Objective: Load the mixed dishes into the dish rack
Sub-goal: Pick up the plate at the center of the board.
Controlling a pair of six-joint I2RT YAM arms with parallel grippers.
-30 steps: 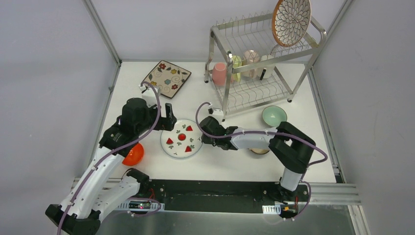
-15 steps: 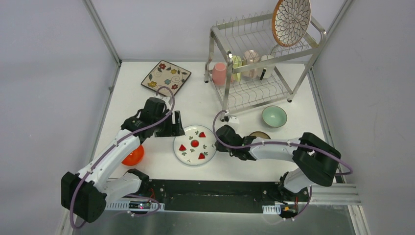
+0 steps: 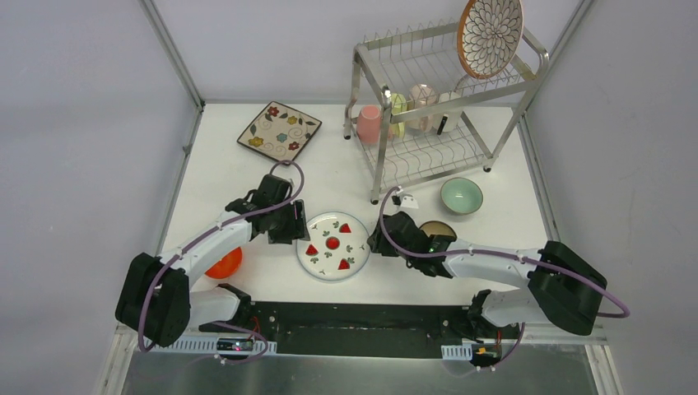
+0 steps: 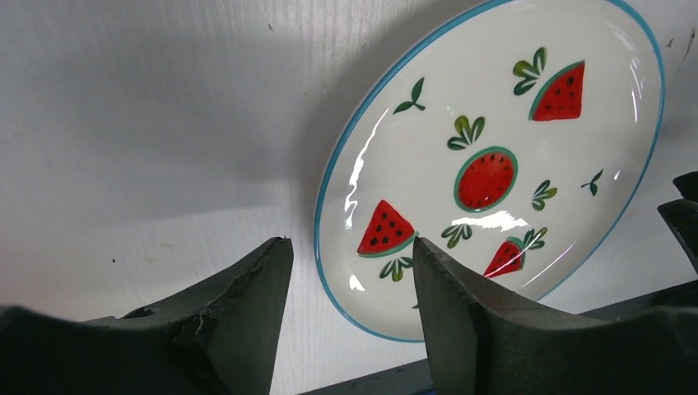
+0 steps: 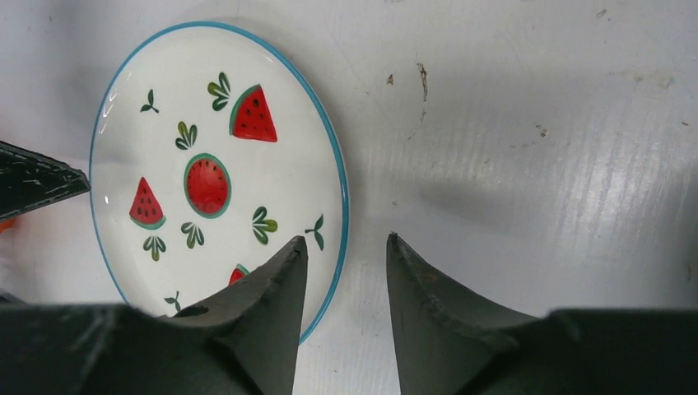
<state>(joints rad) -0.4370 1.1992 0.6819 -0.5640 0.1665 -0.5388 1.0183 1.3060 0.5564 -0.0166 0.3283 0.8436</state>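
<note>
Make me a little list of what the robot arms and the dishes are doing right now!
Watermelon plate: lying on the table, between both grippers
Left gripper: open, fingers straddling the plate's rim
Right gripper: open, fingers straddling the opposite rim
Dish rack: far right of the table
Petal-pattern plate: standing on the rack's top tier
Square floral plate: on the table, not loaded
Mint bowl: on the table near the rack
Orange bowl: on the table beside the left arm
</note>
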